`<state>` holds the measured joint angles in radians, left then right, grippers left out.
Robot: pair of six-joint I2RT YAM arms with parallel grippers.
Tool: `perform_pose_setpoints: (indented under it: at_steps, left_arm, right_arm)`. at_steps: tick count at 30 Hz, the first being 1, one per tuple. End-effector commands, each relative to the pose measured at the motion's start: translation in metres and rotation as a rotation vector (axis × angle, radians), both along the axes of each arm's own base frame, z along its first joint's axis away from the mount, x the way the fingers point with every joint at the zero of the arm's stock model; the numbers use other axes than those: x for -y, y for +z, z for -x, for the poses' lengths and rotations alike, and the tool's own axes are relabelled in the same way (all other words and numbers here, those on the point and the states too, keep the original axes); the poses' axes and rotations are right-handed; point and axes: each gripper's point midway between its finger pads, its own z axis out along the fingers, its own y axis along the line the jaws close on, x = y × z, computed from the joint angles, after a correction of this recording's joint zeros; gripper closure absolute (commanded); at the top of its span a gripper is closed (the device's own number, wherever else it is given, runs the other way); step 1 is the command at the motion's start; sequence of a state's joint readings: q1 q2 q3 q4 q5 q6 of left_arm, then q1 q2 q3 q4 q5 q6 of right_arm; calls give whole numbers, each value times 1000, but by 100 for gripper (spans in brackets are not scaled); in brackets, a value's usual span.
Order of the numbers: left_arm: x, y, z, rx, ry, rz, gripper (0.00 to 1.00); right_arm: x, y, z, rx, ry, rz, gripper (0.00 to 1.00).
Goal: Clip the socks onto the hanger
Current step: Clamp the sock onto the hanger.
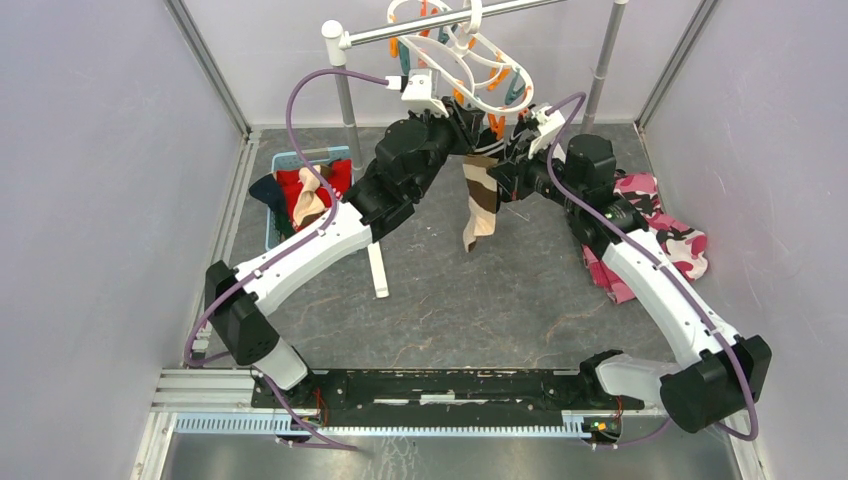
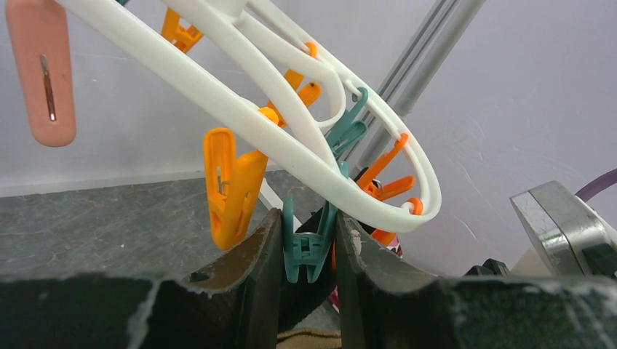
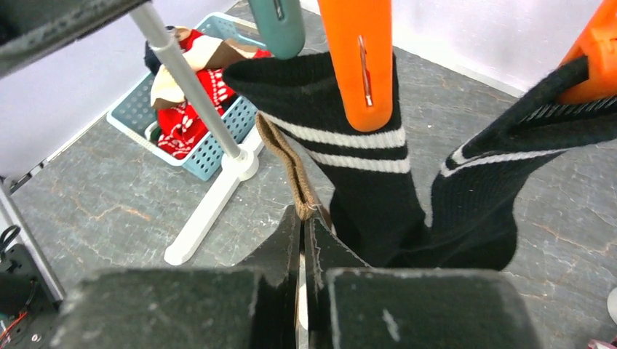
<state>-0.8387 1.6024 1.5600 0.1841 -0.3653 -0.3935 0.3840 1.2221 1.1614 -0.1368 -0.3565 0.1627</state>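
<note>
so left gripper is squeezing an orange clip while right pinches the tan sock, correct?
No. The left gripper squeezes a teal clip, not an orange one; the left wrist view shows it, with an orange clip hanging beside it. The right gripper does pinch the tan sock.

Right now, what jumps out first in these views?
The left gripper and right gripper are both up at the white clip hanger at back centre, with a brown-and-cream sock dangling between them. The left one clamps a teal clothespin under the ring. The right one pinches the sock's tan cuff, beside two black striped socks already hanging from orange clips.
</note>
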Motion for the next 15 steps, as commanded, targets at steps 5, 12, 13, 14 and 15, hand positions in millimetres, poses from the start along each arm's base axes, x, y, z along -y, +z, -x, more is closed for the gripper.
perform_pose_setpoints:
  at_steps: [5,12,13,14,15]
  left_arm:
    - [-26,36,9,87,59,15,87]
    - [-21,29,5,76,59,2,77]
    - [-21,29,5,76,58,2,76]
    - [-20,28,4,75,58,0,74]
    - [-19,28,4,74,58,0,72]
  right_arm:
    - [-5,20,20,84,95,-8,100]
    - [-7,21,21,85,112,-13,100]
    - [-7,21,22,85,112,-11,100]
    - [-7,21,22,86,113,-12,100]
    - [-7,22,22,87,114,-12,100]
